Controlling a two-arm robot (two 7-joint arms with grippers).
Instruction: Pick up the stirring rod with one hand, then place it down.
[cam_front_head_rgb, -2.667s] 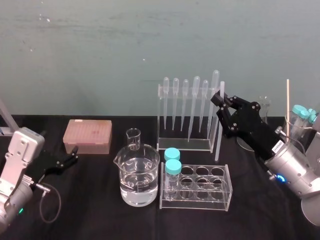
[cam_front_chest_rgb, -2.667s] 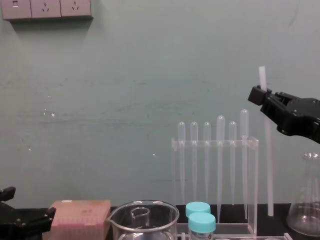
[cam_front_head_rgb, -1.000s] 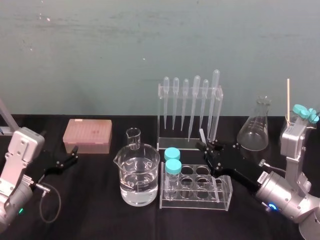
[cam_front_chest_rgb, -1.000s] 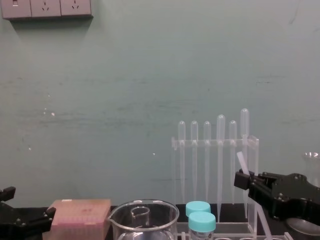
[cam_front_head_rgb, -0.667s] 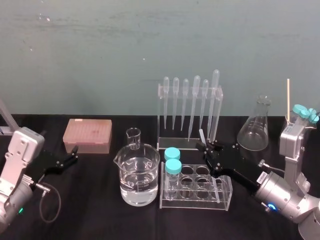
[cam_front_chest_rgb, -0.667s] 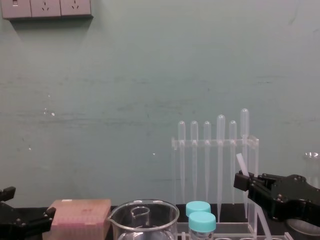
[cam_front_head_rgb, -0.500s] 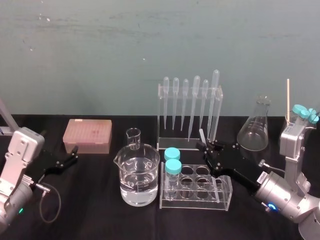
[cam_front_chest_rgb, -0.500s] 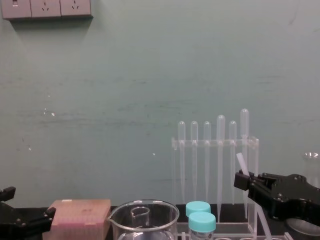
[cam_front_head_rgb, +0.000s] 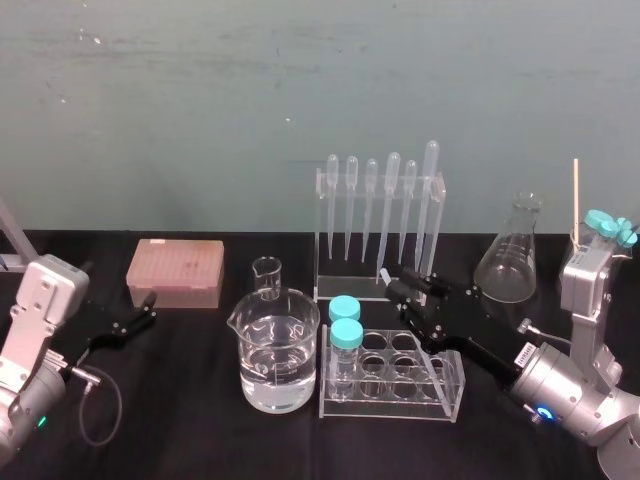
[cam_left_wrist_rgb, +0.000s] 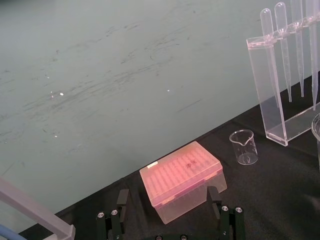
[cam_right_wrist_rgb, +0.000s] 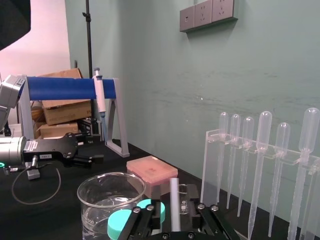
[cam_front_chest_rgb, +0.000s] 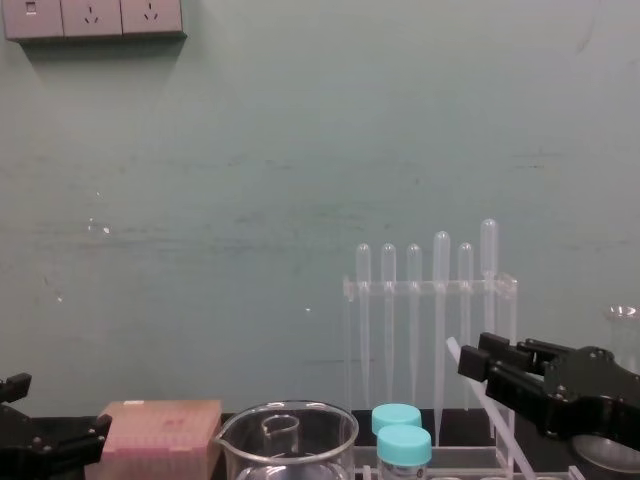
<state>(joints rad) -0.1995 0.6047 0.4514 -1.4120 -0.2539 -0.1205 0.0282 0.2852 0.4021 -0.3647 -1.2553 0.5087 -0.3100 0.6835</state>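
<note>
Right gripper (cam_front_head_rgb: 406, 292) sits low over the clear plastic tube rack (cam_front_head_rgb: 392, 400), its jaws slightly apart around the tilted, thin translucent white stirring rod (cam_right_wrist_rgb: 174, 197). Looks like it's letting go. Left gripper (cam_front_head_rgb: 140, 313) is parked wide open on the black counter (cam_front_head_rgb: 200, 425).

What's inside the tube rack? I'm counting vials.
Two teal-capped vials at the left end; the stirring rod slants across the right. The right gripper covers its back-right holes.

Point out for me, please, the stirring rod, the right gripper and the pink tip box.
stirring rod (cam_right_wrist_rgb: 174, 200): right wrist view, on its white shaft, partway up.
right gripper (cam_front_head_rgb: 410, 290): head view, midway between its fingertips.
pink tip box (cam_front_head_rgb: 175, 268): head view, middle of its lid.
</note>
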